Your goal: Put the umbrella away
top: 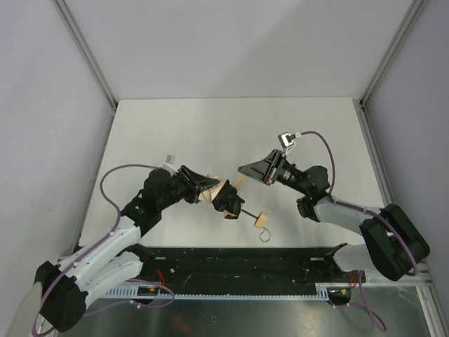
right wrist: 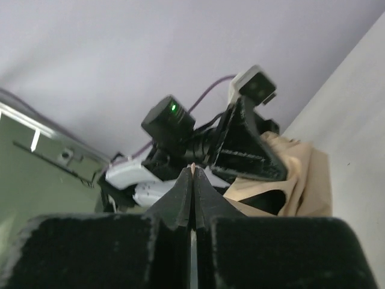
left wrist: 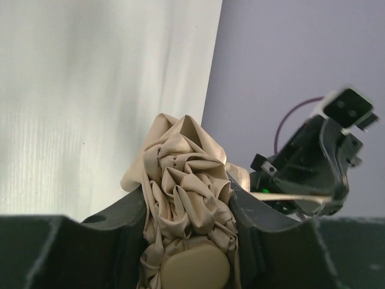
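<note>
The umbrella (top: pixel 226 188) is a crumpled beige bundle held above the white table (top: pixel 210 133), with its thin black shaft (top: pixel 248 212) sloping down to a small wooden handle (top: pixel 262 220) and cord loop (top: pixel 265 235). My left gripper (top: pixel 214 184) is shut on the bundle. In the left wrist view the fabric (left wrist: pixel 183 171) fills the gap between both fingers (left wrist: pixel 129 211). My right gripper (right wrist: pixel 191 173) is shut, and a thin beige strap (right wrist: pixel 191 167) of the umbrella shows between its tips. That strap (left wrist: pixel 295 196) runs taut from the bundle. From above, the right gripper (top: pixel 245 170) sits just right of the bundle.
Grey walls with metal posts (top: pixel 84 49) close in the table on both sides. A black rail (top: pixel 238 263) runs along the near edge between the arm bases. The left arm's purple cable (top: pixel 105 184) loops out to the left.
</note>
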`<act>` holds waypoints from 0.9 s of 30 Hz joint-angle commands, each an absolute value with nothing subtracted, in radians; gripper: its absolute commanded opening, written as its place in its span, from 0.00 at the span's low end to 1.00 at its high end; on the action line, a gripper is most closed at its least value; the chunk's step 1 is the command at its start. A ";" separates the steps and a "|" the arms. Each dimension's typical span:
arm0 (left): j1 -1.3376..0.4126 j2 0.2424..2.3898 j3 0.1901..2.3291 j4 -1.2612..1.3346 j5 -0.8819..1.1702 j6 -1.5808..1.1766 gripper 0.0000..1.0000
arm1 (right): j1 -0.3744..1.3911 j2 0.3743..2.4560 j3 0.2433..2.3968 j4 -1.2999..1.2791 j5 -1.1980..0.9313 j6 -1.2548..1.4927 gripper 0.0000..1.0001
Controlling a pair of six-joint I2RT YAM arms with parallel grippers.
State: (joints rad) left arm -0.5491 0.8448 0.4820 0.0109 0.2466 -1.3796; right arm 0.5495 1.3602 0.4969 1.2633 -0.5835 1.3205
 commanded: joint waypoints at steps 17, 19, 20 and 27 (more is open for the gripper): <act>-0.568 1.208 0.630 -0.310 0.095 -1.371 0.00 | 0.889 1.308 0.718 0.710 -0.671 0.687 0.00; -0.568 1.277 0.645 -0.314 0.098 -1.348 0.00 | 0.912 1.342 0.741 0.623 -0.661 0.594 0.00; -0.567 1.310 0.652 -0.319 0.103 -1.333 0.00 | 0.923 1.361 0.749 0.591 -0.653 0.549 0.00; -0.588 1.432 0.692 -0.348 0.054 -1.245 0.00 | 1.016 1.530 0.780 0.476 -0.488 0.281 0.00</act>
State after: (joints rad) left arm -0.5747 1.4010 0.6331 -0.3298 0.1463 -1.3064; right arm 0.9421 1.4841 0.7021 0.4706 -0.5552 0.4801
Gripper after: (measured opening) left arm 0.414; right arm 0.009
